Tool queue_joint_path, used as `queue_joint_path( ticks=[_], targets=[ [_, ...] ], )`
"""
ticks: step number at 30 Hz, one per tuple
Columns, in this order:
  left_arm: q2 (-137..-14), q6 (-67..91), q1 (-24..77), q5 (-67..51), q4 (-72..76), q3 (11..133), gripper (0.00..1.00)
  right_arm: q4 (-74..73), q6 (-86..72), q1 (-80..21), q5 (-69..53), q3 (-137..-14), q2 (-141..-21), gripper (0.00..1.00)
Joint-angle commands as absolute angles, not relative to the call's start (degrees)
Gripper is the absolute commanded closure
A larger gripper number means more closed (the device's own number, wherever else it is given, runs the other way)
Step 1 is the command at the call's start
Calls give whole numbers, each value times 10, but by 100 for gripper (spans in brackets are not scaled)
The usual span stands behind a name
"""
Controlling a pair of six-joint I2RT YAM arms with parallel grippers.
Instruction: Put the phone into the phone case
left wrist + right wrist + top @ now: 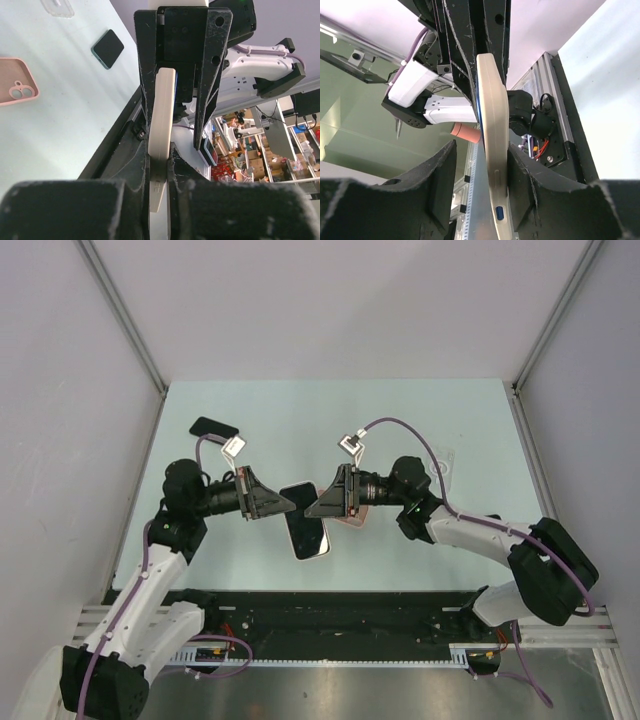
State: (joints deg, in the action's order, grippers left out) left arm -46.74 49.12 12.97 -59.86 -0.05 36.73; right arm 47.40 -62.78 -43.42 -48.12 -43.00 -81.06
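black phone [214, 427] | far-left table [300, 410] | lying flat

Bright, even overhead light; soft shadows; blurred near foreground in wrist views.

The phone [308, 532] is black on its front with a pale cream edge; it is up in the air over the middle of the worktop [300, 420], its long side running from 12 to 6 o'clock; the pink phone case [362, 517] lies flat just beside it at 3 o'clock, its camera hole showing in the left wrist view.
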Motion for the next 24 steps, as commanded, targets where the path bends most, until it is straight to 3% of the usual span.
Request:
queue_joint_path(
  ticks=[1, 10, 12, 13, 15, 19, 23, 24],
  targets=[
    [-467, 468, 130, -642, 23, 369, 100, 537, -656, -419, -494, -471, -802, 52],
    [-497, 440, 134, -643, -34, 369, 100, 469, -586, -418, -476, -513, -813, 55],
    [-499, 439, 133, -638, -37, 366, 100, 440, -557, -418, -468, -522, -809, 65],
    [-499, 435, 133, -633, -50, 366, 100, 428, -549, -418, -461, -524, -808, 82],
    [-505, 399, 133, -607, -87, 382, 100, 395, -519, -418, -454, -527, -798, 98],
    [-509, 339, 134, -546, -186, 416, 100, 335, -474, -422, -442, -531, -784, 100],
    [-492, 370, 132, -559, -146, 414, 68, 309, -475, -424, -466, -532, -783, 100],
    [-487, 394, 132, -566, -131, 411, 65, 309, -475, -427, -471, -531, -783, 100]
  ],
)
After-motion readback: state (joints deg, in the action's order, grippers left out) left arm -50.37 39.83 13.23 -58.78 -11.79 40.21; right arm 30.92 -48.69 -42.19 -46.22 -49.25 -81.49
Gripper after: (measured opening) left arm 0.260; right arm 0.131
